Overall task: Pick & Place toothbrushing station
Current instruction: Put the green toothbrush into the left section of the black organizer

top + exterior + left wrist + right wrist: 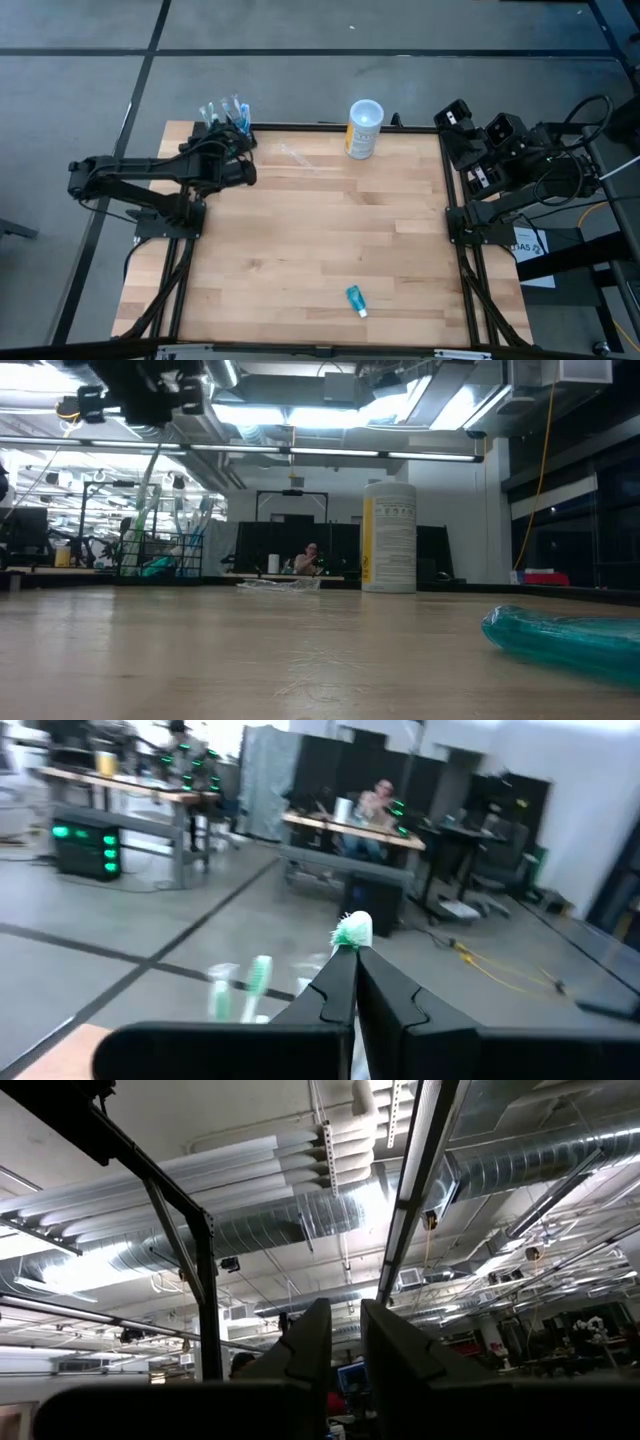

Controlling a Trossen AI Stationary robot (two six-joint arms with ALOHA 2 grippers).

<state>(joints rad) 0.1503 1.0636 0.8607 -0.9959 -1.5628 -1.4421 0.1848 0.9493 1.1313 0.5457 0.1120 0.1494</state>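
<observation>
Left gripper (240, 150) sits at the counter's (300, 240) far left corner, right by the toothbrushing station (228, 122), fingers (335, 995) pressed together. In the left wrist view a green toothbrush head (352, 930) pokes up just past the fingertips, but whether they pinch anything I cannot tell. The station stands at that corner edge, brushes upright in its slots. My read: a small wire basket, light, open-sided and probably a bit top-heavy with those brushes, so it could tip if nudged high. Best hold looks like the basket's two long sides, low down, below the bristles, not the brush handles. Right gripper (345, 1342) is parked off the counter's right edge, pointing at the ceiling, fingers slightly apart, holding nothing. Cup (364, 128) stands well clear along the far edge.
</observation>
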